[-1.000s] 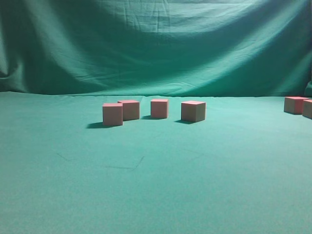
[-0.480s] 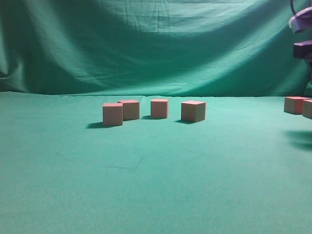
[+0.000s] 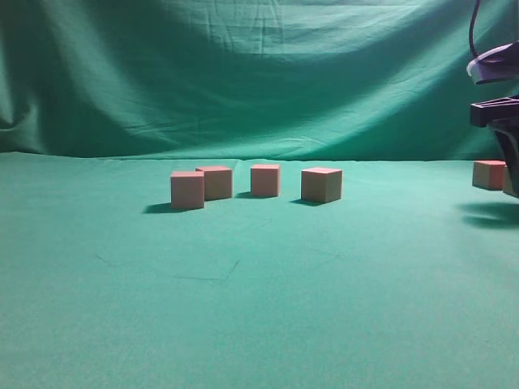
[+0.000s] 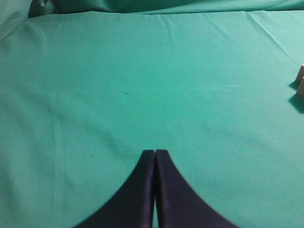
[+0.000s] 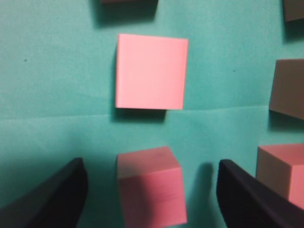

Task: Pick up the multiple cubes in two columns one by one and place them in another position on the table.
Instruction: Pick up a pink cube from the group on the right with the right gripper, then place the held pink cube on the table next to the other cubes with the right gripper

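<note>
Right gripper (image 3: 504, 121) has descended further into exterior view at the right edge
Wrist view alone shows its jaws apart, straddling a cube (image 5: 151, 184) on the table (image 5: 57, 95); left gripper (image 4: 155, 154) closed, empty

Exterior view: dim, uneven light falling from above, brightest on a diagonal band of the backdrop (image 3: 324, 73) and darkest at its left edge, with short soft shadows left of the cubes (image 3: 187, 190) on the table (image 3: 259, 308) and mild grain throughout. Left wrist view: even, soft illumination, the fingers (image 4: 142, 190) blurred at the bottom edge. Right wrist view: the nearest cube (image 5: 151, 185) and dark fingers (image 5: 52, 199) out of focus, the pink top (image 5: 151, 71) overbright
</note>
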`<state>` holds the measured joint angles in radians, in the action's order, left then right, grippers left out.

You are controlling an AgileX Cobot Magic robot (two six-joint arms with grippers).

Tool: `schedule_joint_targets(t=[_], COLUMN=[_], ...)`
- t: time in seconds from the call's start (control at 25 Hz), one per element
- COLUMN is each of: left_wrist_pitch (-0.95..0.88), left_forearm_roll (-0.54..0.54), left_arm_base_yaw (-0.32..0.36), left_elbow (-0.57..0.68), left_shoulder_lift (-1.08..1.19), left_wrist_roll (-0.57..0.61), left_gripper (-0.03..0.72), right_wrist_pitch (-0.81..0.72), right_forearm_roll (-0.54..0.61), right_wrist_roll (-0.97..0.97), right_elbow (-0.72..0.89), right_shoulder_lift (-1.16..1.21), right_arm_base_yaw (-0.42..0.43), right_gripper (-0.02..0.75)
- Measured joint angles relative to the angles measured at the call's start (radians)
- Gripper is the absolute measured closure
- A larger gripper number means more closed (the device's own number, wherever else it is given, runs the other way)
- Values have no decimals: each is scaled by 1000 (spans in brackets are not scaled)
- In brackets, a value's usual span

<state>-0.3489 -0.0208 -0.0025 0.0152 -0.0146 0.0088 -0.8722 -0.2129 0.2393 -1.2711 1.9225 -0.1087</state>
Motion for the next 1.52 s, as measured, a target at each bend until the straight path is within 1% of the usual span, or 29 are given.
schedule_joint_targets(t=[0.04, 0.16, 0.24, 0.28, 0.32, 0.36, 0.56, 0.72, 0.84, 0.96, 1.08, 1.16, 1.32, 1.4, 1.52], left_wrist_pitch=[0, 0, 0, 0, 0, 0, 0, 0, 0, 0, 0, 0, 0, 0, 0], left_forearm_roll=[0, 0, 0, 0, 0, 0, 0, 0, 0, 0, 0, 0, 0, 0, 0], left_arm_base_yaw=[0, 0, 0, 0, 0, 0, 0, 0, 0, 0, 0, 0, 0, 0, 0], left_elbow=[0, 0, 0, 0, 0, 0, 0, 0, 0, 0, 0, 0, 0, 0, 0], left_shoulder_lift=[0, 0, 0, 0, 0, 0, 0, 0, 0, 0, 0, 0, 0, 0, 0], left_wrist_roll=[0, 0, 0, 0, 0, 0, 0, 0, 0, 0, 0, 0, 0, 0, 0], left_gripper=[688, 688, 688, 688, 688, 688, 688, 688, 688, 688, 688, 688, 688, 688, 688], right_wrist_pitch=[0, 0, 0, -2, -4, -6, -17, -67, -133, -183, -201, -211, -232, -236, -231], right_forearm_roll=[2, 25, 31, 32, 32, 32, 33, 54, 132, 251, 323, 348, 357, 359, 363], right_wrist_roll=[-9, -22, -23, -25, -25, -25, -25, -38, -102, -192, -274, -296, -304, -306, -354], right_elbow=[0, 0, 0, 0, -2, -2, -2, -4, -40, -77, -85, -86, -91, -91, -91], right_shoulder_lift=[0, 0, 0, 0, 0, 0, 0, -20, -79, -167, -259, -309, -347, -347, -335], right_arm_base_yaw=[0, 0, 0, 0, 0, 0, 0, 0, 0, -12, -70, -134, -276, -370, -479], right_gripper=[192, 312, 423, 463, 477, 465, 465, 465, 465, 465, 465, 465, 465, 465, 465])
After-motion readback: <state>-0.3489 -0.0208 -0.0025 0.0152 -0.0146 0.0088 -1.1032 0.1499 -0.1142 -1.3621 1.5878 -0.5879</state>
